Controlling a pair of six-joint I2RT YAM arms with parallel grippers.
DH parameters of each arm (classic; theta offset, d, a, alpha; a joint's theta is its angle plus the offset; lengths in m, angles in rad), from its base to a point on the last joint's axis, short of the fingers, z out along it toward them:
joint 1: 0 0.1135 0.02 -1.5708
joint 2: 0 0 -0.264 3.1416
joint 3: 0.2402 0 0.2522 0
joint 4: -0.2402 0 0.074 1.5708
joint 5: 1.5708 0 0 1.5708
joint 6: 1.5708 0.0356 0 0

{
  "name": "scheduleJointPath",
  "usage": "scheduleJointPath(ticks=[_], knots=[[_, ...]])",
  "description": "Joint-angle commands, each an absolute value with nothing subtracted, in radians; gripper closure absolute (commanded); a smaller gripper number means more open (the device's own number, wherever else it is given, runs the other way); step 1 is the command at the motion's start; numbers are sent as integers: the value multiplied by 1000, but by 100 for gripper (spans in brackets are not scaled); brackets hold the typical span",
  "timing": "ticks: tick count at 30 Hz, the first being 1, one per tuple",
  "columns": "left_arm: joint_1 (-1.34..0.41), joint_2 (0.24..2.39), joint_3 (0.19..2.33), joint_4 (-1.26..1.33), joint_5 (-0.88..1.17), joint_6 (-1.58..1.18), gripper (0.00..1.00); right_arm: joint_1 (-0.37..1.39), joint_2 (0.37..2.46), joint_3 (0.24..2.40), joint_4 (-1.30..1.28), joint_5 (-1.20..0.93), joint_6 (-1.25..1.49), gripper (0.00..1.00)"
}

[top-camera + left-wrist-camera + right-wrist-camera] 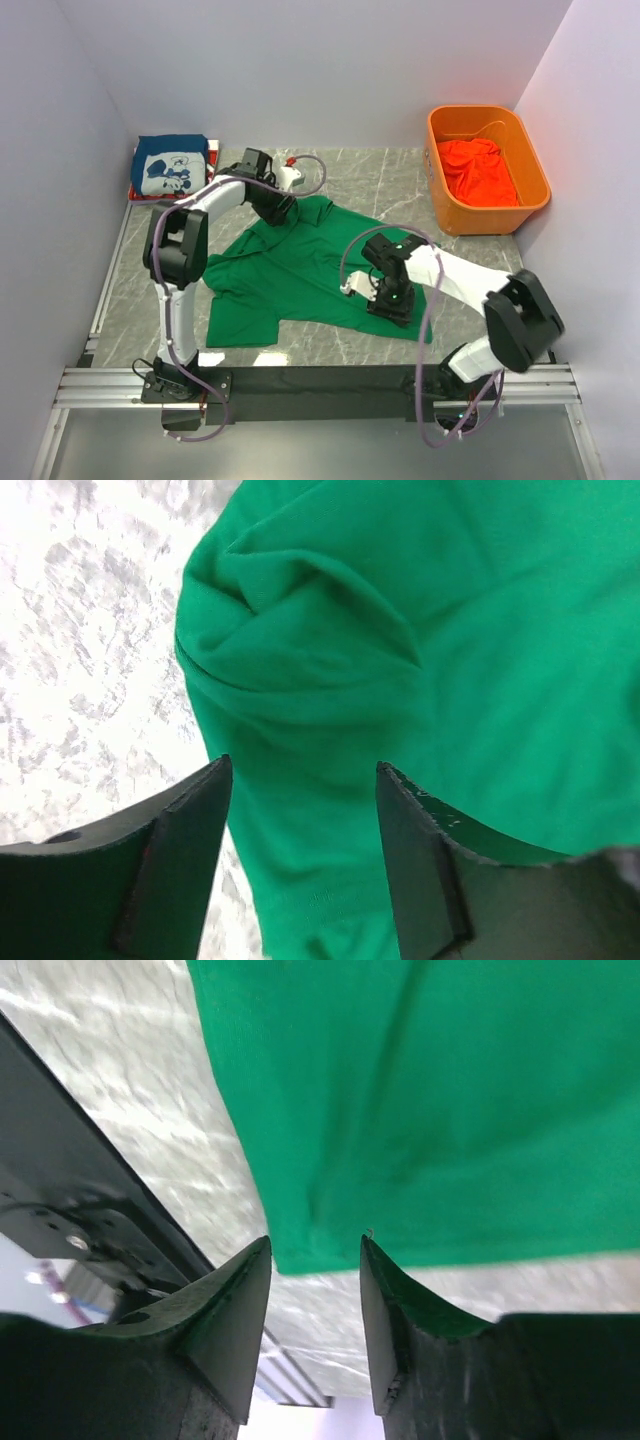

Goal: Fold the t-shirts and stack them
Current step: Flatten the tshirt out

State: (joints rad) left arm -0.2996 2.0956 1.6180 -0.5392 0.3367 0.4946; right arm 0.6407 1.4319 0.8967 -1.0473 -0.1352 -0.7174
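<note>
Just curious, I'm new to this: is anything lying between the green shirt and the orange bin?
No, only bare tabletop separates the green shirt from the orange bin, as the top view shows.

Grey marbled tabletop [390,185], plain pale walls [320,60] on three sides

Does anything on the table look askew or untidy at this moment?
The green t-shirt lies crooked and wrinkled on the table; its far edge is bunched into folds by the left gripper. Nothing looks spilled or damaged.
</note>
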Motion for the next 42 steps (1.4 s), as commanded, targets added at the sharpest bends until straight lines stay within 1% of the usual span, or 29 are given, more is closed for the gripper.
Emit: scheduleJointPath(ticks=[1, 3, 4, 6, 7, 9, 13, 18, 20, 21, 22, 24, 25, 26, 27, 28, 30, 35, 37, 38, 40, 41, 42], knots=[[-305, 2123, 1669, -469, 252, 457, 36, 635, 1517, 923, -1019, -207, -669, 55], [-302, 2141, 1670, -460, 218, 446, 42, 637, 1566, 927, -1017, -198, -661, 56], [-296, 2146, 1677, -457, 203, 443, 50, 638, 1580, 925, -1020, -180, -663, 57], [-269, 2155, 1684, -449, 181, 437, 58, 641, 1620, 919, -1025, -155, -669, 57], [-256, 2160, 1699, -452, 175, 439, 65, 646, 1632, 908, -1028, -141, -670, 58], [-218, 2175, 1723, -454, 160, 443, 72, 655, 1655, 896, -1031, -107, -675, 59], [-158, 2215, 1790, -498, 144, 460, 77, 666, 1666, 894, -1052, -100, -686, 60], [-106, 2227, 1818, -500, 72, 465, 79, 680, 1641, 900, -1063, -104, -699, 62], [-89, 2224, 1841, -537, 90, 451, 75, 680, 1634, 902, -1063, -100, -701, 62], [-80, 2208, 1862, -563, 166, 457, 62, 680, 1632, 910, -1065, -100, -700, 62], [-74, 2144, 1844, -554, 339, 457, 53, 681, 1632, 914, -1072, -106, -701, 62], [-95, 2070, 1736, -483, 423, 446, 38, 680, 1632, 928, -1080, -121, -696, 62], [-113, 2024, 1714, -460, 463, 459, 36, 683, 1634, 930, -1084, -129, -698, 62], [-162, 2010, 1701, -451, 460, 468, 35, 680, 1637, 928, -1083, -129, -698, 62], [-213, 2003, 1689, -442, 456, 478, 31, 683, 1644, 925, -1080, -129, -699, 62], [-213, 2009, 1695, -442, 445, 479, 31, 683, 1649, 923, -1078, -127, -699, 62], [-270, 2035, 1730, -430, 431, 460, 30, 683, 1663, 917, -1071, -126, -699, 63], [-339, 2187, 1851, -428, 333, 448, 29, 686, 1686, 923, -1084, -129, -689, 66], [-347, 2236, 1899, -446, 327, 457, 29, 690, 1689, 923, -1086, -124, -683, 71], [-353, 2249, 1919, -454, 313, 465, 30, 692, 1693, 922, -1091, -123, -683, 77], [-357, 2273, 1921, -462, 290, 472, 32, 693, 1698, 917, -1092, -117, -681, 84], [-362, 2278, 1921, -465, 279, 488, 33, 692, 1700, 913, -1091, -114, -683, 90], [-362, 2281, 1916, -462, 255, 491, 36, 693, 1701, 910, -1092, -110, -681, 92]])
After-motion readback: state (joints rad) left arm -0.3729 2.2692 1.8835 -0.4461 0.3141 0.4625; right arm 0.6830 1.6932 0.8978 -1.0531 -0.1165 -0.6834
